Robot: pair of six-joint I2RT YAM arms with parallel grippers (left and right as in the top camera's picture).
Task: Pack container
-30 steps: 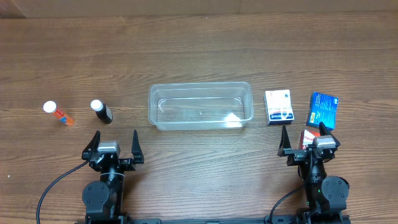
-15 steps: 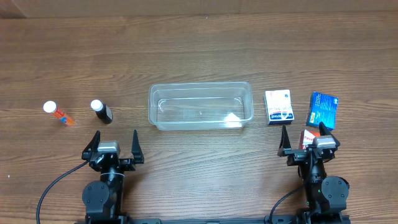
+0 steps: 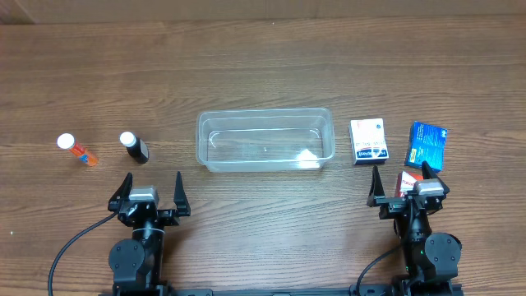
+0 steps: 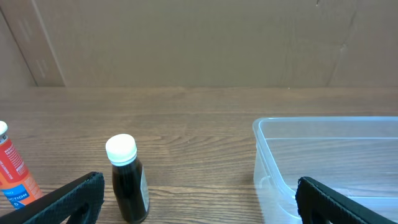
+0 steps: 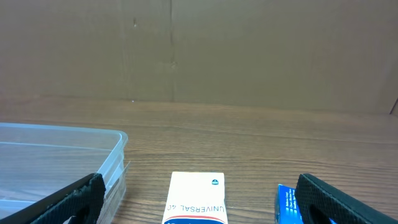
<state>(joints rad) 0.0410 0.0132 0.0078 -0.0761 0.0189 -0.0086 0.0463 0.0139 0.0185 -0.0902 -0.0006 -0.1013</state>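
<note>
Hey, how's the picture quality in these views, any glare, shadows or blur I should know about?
Overhead: even, soft light, sharp throughout; small bright glints on the container floor, only faint shadows beside the bottles. Left wrist: the dark bottle and container rim are crisp; the gripper fingers at the bottom edge are black and featureless. Right wrist: the white box is clear, cut off by the frame's lower edge.

On your wooden table you have an orange tube and a dark white-capped bottle out at nine o'clock, and a white box, a blue box and a partly hidden red box at three o'clock.
</note>
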